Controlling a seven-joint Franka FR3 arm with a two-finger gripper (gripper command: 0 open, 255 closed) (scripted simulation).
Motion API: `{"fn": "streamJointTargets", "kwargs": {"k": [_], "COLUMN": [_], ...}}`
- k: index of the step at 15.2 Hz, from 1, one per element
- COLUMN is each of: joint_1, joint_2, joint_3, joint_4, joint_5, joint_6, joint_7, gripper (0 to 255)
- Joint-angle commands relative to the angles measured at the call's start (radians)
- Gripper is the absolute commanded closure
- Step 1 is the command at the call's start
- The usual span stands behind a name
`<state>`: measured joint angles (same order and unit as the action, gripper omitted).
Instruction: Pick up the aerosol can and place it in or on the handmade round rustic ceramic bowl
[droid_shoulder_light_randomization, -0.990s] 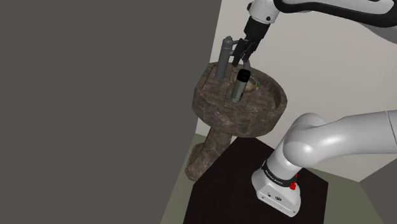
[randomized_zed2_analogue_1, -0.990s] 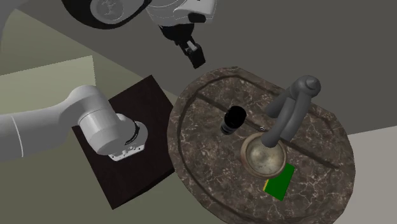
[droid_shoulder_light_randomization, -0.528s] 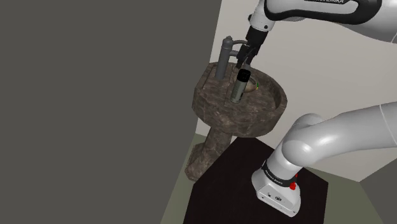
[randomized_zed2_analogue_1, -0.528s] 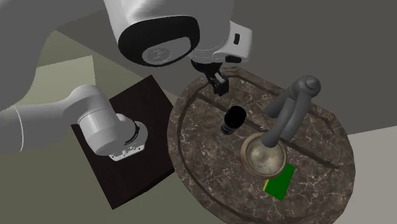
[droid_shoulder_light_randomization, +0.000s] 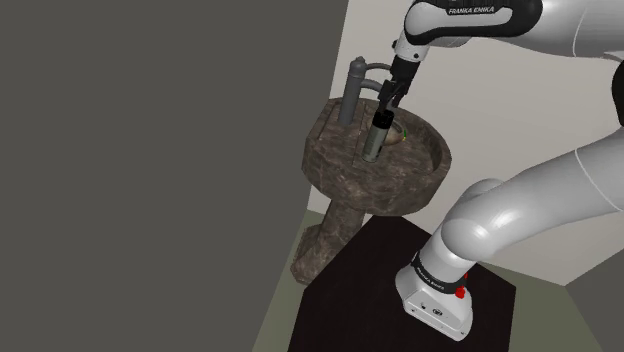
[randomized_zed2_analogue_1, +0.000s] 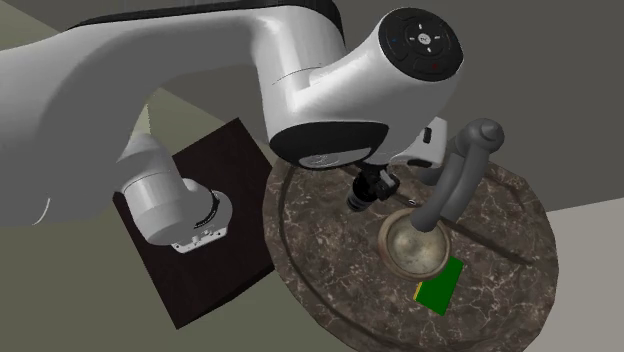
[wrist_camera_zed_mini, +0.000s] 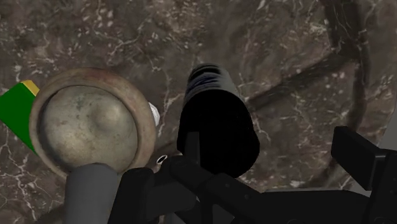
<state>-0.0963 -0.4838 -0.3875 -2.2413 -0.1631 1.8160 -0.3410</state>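
Observation:
The aerosol can (droid_shoulder_light_randomization: 375, 137) is grey with a black cap and stands upright in a dark stone sink (droid_shoulder_light_randomization: 372, 178). My gripper (droid_shoulder_light_randomization: 388, 96) hangs just over its cap, open. Seen from the wrist, the can (wrist_camera_zed_mini: 215, 114) lies between the fingers, close to one finger (wrist_camera_zed_mini: 181, 181) and well apart from the other. The round beige bowl (wrist_camera_zed_mini: 89, 121) sits beside it. From the second exterior view the bowl (randomized_zed2_analogue_1: 414, 246) rests in the basin under the faucet, and my gripper (randomized_zed2_analogue_1: 376, 186) covers most of the can (randomized_zed2_analogue_1: 356, 205).
A grey faucet (randomized_zed2_analogue_1: 458, 172) arches over the bowl, close to my wrist. A green card (randomized_zed2_analogue_1: 440, 284) lies beside the bowl in the sink's basin. The dark stand (droid_shoulder_light_randomization: 395, 290) is below the sink. A grey wall fills the shoulder view's left.
My gripper has swung from beside the sink's rim to directly over the can and come down close to its cap. It stays open. The can and bowl have not moved.

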Motion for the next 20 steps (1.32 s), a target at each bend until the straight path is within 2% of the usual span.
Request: {"fn": "streamJointTargets", "kwargs": {"k": [1,10,17,18,20], "joint_1": [-0.007,-0.011,-0.011,-0.011,-0.011], "joint_2": [0.053,0.082,0.083,0.083,0.083], "joint_3": [-0.040,-0.064,-0.064,-0.064,-0.064], "joint_4": [0.029,-0.053,-0.053,-0.053,-0.053], "joint_5": [-0.001,-0.005,-0.005,-0.005,-0.005], "joint_6": [0.011,0.119,0.119,0.119,0.119], "joint_7": [-0.039,-0.050,-0.050,-0.050,-0.050], "gripper": [0,0,0,255,255]}}
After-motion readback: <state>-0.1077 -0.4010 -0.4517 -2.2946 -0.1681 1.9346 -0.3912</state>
